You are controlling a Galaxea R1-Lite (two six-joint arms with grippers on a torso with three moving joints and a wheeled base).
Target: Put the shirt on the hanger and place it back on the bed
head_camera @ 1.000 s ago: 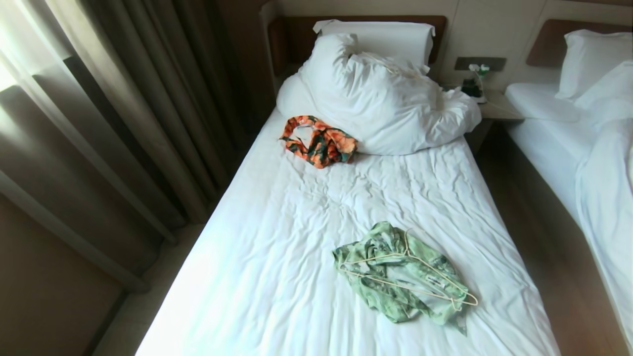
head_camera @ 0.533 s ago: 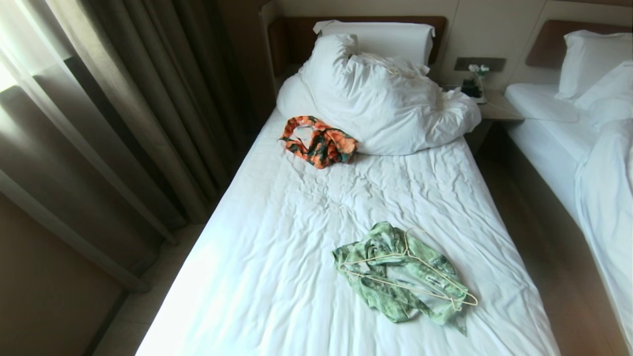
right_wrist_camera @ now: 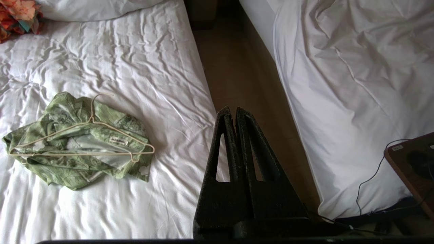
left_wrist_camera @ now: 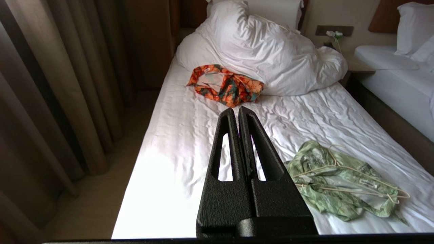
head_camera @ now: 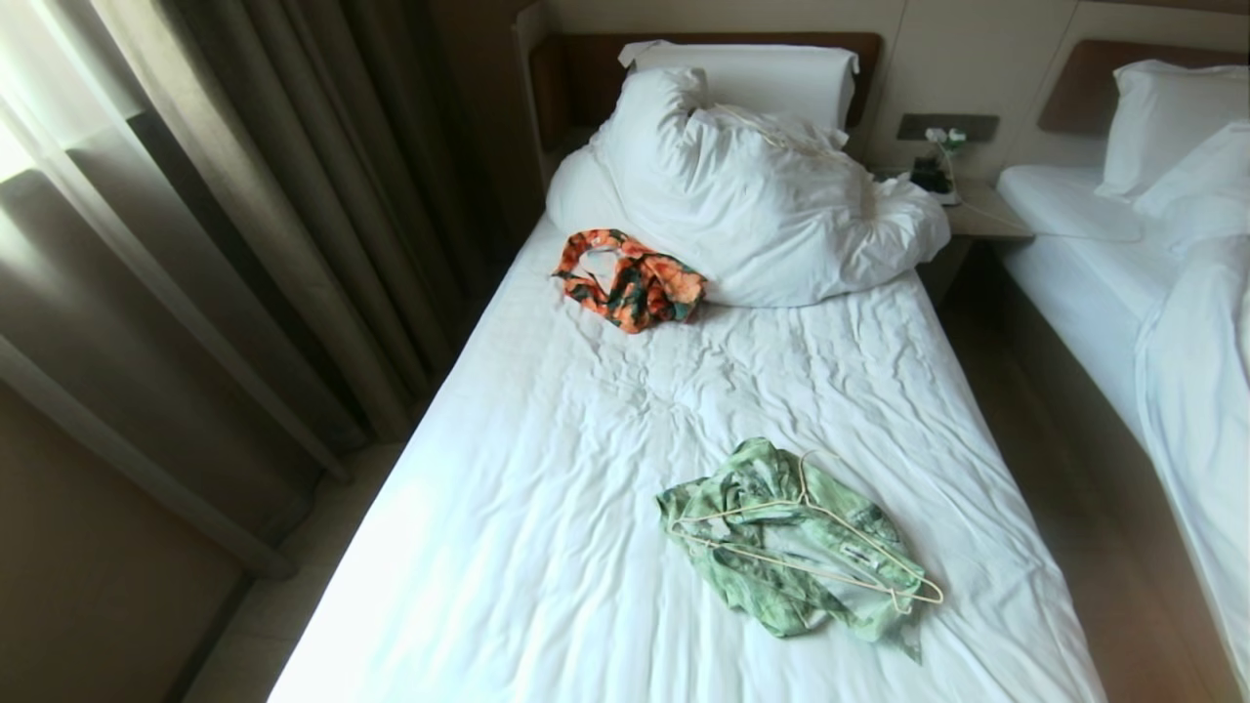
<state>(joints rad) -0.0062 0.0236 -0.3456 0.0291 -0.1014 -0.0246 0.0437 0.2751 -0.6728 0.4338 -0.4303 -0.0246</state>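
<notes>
Where the head camera looks down, the bed [head_camera: 605, 547] fills the middle of the room, its white sheet heavily wrinkled, with a rumpled white duvet [head_camera: 771, 210] heaped against a pillow [head_camera: 752, 73] and a dark wooden headboard [head_camera: 586, 78]. Heavy brown curtains [head_camera: 195, 244] hang along the robot's left side, and a strip of wooden floor [head_camera: 1074, 488] separates this bed from a second white bed [head_camera: 1162, 322] on the right, with a nightstand [head_camera: 977, 215] between the two at the wall. The shirt [head_camera: 781, 552] lies crumpled on the near right part of the sheet, and the hanger [head_camera: 815, 532] rests on top of it, hook pointing toward the headboard; the fabric is bunched, so collar and sleeves cannot be made out. An orange-and-green garment [head_camera: 635, 278] lies just beside the duvet's near edge, well apart from the shirt. The small items on the nightstand include white flowers and a dark object. Neither arm appears in the head view. The left gripper [left_wrist_camera: 238, 110], seen from its wrist camera, hangs above the sheet with its fingers [left_wrist_camera: 225, 142] pressed together, holding nothing and touching nothing. The right gripper [right_wrist_camera: 234, 110] hangs over the bed's right edge and the floor strip, its fingers [right_wrist_camera: 251, 142] likewise closed and empty; a dark cable [right_wrist_camera: 373, 176] trails past the second bed nearby.
</notes>
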